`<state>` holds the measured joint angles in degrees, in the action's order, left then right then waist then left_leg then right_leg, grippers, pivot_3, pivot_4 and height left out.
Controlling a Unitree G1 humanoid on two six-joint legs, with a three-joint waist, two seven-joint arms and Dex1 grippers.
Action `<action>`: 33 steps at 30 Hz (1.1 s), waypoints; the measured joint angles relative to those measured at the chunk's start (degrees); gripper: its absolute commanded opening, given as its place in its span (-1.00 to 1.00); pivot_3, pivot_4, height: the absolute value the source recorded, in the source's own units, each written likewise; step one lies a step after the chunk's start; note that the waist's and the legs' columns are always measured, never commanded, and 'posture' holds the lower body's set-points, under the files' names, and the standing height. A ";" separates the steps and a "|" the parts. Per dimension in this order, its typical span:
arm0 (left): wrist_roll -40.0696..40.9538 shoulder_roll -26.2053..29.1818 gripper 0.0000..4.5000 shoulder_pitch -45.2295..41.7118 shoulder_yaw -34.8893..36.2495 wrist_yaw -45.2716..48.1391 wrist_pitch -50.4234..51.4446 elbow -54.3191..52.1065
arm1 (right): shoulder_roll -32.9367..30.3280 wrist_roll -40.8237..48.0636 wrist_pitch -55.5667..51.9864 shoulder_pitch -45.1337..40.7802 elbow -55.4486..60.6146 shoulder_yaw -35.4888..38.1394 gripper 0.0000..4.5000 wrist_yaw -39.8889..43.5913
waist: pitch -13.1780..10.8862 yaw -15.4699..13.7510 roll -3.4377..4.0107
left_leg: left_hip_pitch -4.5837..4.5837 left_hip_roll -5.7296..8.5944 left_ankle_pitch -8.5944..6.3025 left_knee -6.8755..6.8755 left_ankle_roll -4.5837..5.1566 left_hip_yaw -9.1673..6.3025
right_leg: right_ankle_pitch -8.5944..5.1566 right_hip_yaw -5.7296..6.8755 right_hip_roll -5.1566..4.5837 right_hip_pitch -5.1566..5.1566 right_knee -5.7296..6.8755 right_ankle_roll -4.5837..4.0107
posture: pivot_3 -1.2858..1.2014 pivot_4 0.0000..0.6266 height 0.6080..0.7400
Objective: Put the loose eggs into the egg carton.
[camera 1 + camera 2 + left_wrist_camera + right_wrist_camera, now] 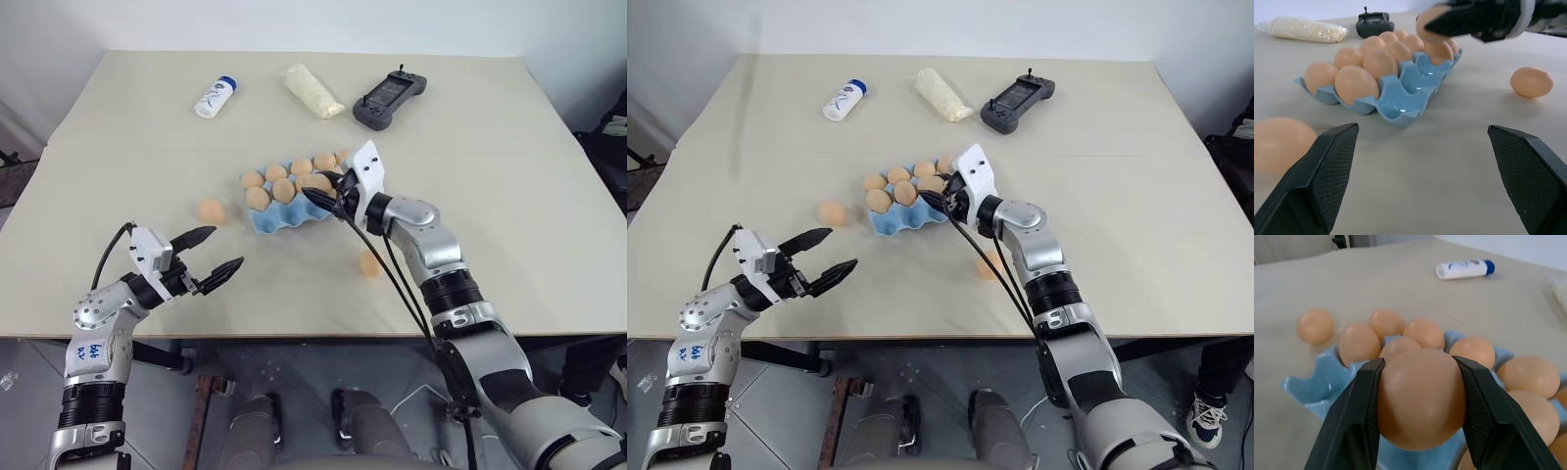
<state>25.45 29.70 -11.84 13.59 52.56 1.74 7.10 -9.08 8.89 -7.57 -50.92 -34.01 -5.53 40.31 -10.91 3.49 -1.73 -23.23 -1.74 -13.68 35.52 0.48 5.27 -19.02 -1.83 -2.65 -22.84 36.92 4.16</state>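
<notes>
Beige bench [509, 196] carries light blue egg carton [284, 217] near middle, several cups filled. Right claw [1420, 401] over carton's near edge, clamped on one egg [1420, 396] (fingers pressing both sides). Left claw [216, 258] spread wide, holding nothing. Two loose eggs: one [211, 210] left of carton, one [369, 262] near front-right.

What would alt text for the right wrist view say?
The right gripper holds a tan egg between its black fingers, just above the blue egg carton, already part-filled. Another loose egg and a white bottle lie on the table beyond.
</notes>
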 measured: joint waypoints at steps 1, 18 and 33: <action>0.01 0.00 1.00 0.13 0.00 -0.09 0.00 0.00 | 0.32 -0.16 0.25 -0.22 -0.52 -0.09 0.36 0.00 | 0.00 0.03 0.00 | 0.00 0.00 -0.01 0.00 -0.02 0.00 | 0.00 0.01 0.00 0.00 0.01 0.00 | 0.03 -0.52 1.00; 0.38 0.62 1.00 2.15 -0.03 1.08 0.21 -0.38 | -5.18 2.99 -1.01 0.97 7.62 1.21 0.98 8.19 | 0.00 1.23 0.00 | -0.01 0.00 0.00 -0.19 0.00 -0.01 | 0.00 0.01 0.00 -0.02 -0.01 0.00 | 0.03 -0.52 1.00; 1.86 4.59 1.00 5.57 -0.51 12.89 -2.63 0.52 | -32.09 16.82 -16.52 24.15 26.70 11.60 0.98 28.30 | 0.00 0.41 0.01 | 0.02 -0.01 -0.12 -0.48 -0.13 -0.03 | -0.08 0.03 -0.08 -0.01 -0.52 -0.15 | 0.03 -0.52 1.00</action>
<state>27.32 34.29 -6.27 13.08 65.45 -0.89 7.62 -41.17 25.71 -24.09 -26.77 -7.31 6.07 68.61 -10.91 3.90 -1.73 -23.21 -1.75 -13.80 35.04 0.35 5.24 -19.10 -1.81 -2.73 -22.85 36.40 4.01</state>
